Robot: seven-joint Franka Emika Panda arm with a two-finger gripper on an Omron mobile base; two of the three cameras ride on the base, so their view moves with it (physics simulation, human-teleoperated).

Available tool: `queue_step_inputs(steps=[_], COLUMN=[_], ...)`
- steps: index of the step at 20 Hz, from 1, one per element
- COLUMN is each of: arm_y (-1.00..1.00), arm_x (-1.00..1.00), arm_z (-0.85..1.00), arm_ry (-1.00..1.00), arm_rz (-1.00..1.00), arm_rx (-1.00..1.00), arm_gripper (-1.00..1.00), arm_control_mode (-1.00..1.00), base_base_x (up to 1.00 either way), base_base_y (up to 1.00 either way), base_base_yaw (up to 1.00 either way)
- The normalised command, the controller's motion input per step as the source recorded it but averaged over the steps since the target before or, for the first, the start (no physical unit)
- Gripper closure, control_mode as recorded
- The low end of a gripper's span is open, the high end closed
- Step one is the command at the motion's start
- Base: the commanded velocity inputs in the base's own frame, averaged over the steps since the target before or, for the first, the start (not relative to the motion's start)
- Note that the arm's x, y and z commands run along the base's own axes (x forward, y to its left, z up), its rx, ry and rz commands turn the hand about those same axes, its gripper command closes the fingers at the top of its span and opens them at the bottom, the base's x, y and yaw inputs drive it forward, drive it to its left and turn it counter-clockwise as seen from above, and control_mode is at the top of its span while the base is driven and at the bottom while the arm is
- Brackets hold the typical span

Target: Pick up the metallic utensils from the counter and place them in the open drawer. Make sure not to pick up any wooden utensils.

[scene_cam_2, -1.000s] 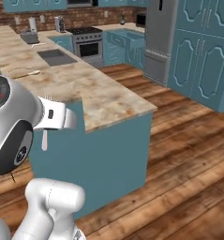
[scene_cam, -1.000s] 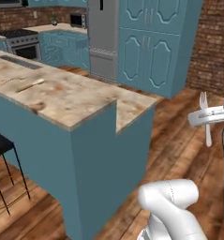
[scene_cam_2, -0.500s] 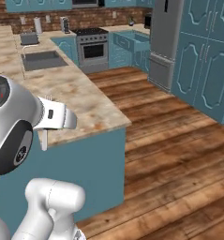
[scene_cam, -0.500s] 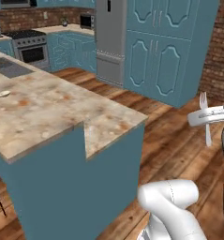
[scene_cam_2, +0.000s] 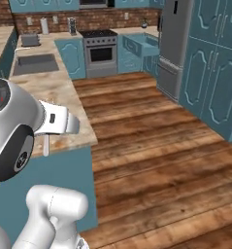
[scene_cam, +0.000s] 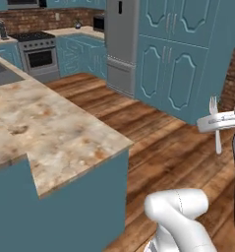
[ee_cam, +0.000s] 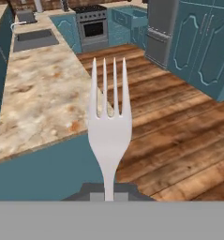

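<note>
The pincer (ee_cam: 108, 193) pinches a fork (ee_cam: 109, 126) by its handle — pale silver, four long tines upright, held out beyond the marbled desk (ee_cam: 43, 101) edge.

silver fork (ee_cam: 108, 126), beige marbled counter (scene_cam: 45, 133)

light: even, bright – rendered | shadows: faint | glare: none | focus: soft, low-res

Steel stove (scene_cam_2: 101, 50) against brick back wall (scene_cam_2: 59, 20). Sink (scene_cam_2: 32, 63) sits left of it. Grey fridge (scene_cam: 122, 47) beside tall teal cabinets (scene_cam: 188, 51). Wood plank floor (scene_cam_2: 161, 160).
</note>
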Motion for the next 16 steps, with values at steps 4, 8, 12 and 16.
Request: queue_step_inputs(steps=[4, 8, 12, 16], arm_y=[0.00, 0.00, 0.00, 0.00], arm_x=[0.00, 0.00, 0.00, 0.00], arm_z=[0.00, 0.00, 0.00, 0.00], arm_ry=[0.00, 0.00, 0.00, 0.00], arm_rz=[0.00, 0.00, 0.00, 0.00], arm_rx=[0.00, 0.00, 0.00, 0.00], arm_gripper=[1.00, 1.00, 1.00, 1.00], arm_control_mode=[1.00, 1.00, 1.00, 1.00], base_base_x=[0.38, 0.55, 0.58, 0.60], base_base_y=[-1.00, -1.00, -1.00, -1.00], base_base_yaw=[0.26, 0.34, 0.37, 0.34])
